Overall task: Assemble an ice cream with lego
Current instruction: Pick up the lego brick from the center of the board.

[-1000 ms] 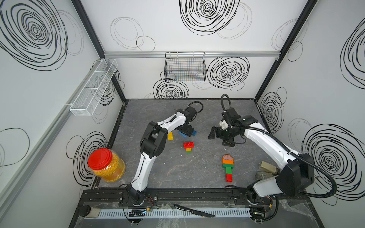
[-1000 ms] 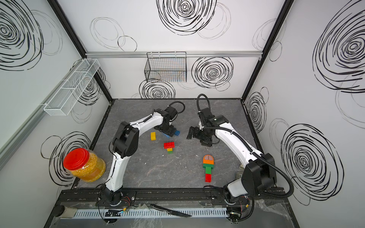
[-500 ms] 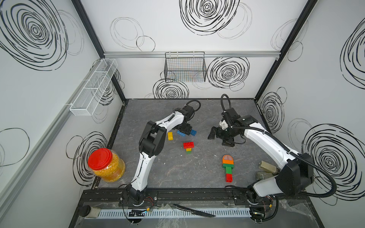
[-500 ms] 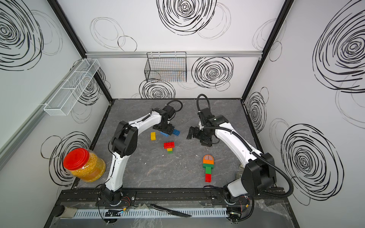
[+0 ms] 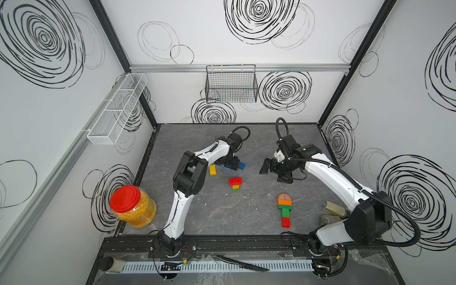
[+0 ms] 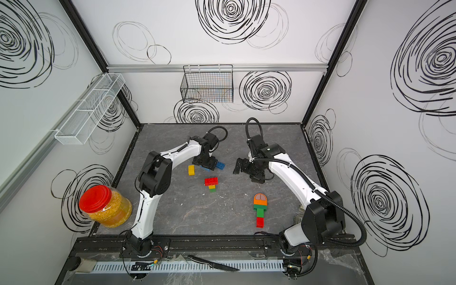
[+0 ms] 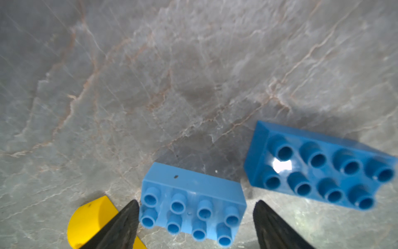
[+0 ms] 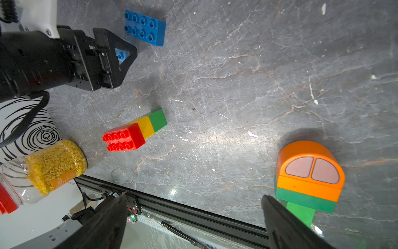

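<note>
We see the left tool (image 7: 196,203) down at the grey marbled table (image 5: 217,217), its two dark fingers (image 7: 127,222) straddling a light blue oblong eight-stud plastic brick (image 7: 189,187); one finger sits just against the brick's end while the other stands off with a gap, so the tool is released and not yet gripping. Just beside that brick lies a darker blue oblong studded brick (image 7: 318,166), and a yellow plastic brick (image 5: 212,170) lies on the other side of the tool. Nearer the rail, in both top views, we find a short lying stack of red, yellow and green bricks (image 5: 235,183), and well apart from it a longer lying stack (image 5: 285,209): orange dome, wide green brick, narrow green brick, red brick. The right tool (image 8: 193,195) hangs above the table with its fingers spread wide and nothing between them. A clear jar with a red lid (image 5: 133,209) stands at the table's left edge
</note>
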`<state>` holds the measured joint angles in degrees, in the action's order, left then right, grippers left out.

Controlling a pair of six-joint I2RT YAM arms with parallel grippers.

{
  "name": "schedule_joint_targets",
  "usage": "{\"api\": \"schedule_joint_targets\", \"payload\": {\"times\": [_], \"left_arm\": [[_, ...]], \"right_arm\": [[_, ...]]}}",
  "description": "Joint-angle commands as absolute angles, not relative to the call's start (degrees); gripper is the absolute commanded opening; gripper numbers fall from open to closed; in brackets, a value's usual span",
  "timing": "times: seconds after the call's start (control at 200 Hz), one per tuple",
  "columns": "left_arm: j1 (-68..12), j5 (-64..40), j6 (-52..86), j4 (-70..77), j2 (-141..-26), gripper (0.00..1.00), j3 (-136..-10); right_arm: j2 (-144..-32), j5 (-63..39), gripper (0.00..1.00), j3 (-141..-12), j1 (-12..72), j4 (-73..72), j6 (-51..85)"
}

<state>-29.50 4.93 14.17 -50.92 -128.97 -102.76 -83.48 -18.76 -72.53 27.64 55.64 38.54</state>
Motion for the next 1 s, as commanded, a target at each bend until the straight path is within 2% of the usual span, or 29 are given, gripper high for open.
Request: {"api": "schedule_joint_targets", "payload": {"times": [0.0,0.34,0.786,0.886,0.996], "left_arm": [[-28.6,3.3,15.0,-49.9,-126.3,0.86,-102.2],[-28.2,2.9,14.4,-48.8,-125.6,0.85,-101.9],[-28.2,2.8,14.3,-48.3,-125.0,0.74,-101.3],[-28.4,3.0,14.4,-48.2,-125.4,0.74,-101.5],[-28.7,3.3,14.4,-48.3,-125.6,0.82,-101.9]], "right_arm": [[-83.2,-18.4,1.0,-72.5,27.8,56.0,38.9],[-82.9,-18.6,1.0,-71.9,27.8,55.5,39.2],[-82.6,-18.7,1.0,-71.5,27.8,55.4,39.3],[-82.5,-18.7,1.0,-71.3,27.9,55.4,39.3],[-82.3,-18.6,1.0,-71.1,27.7,55.5,39.3]]}}
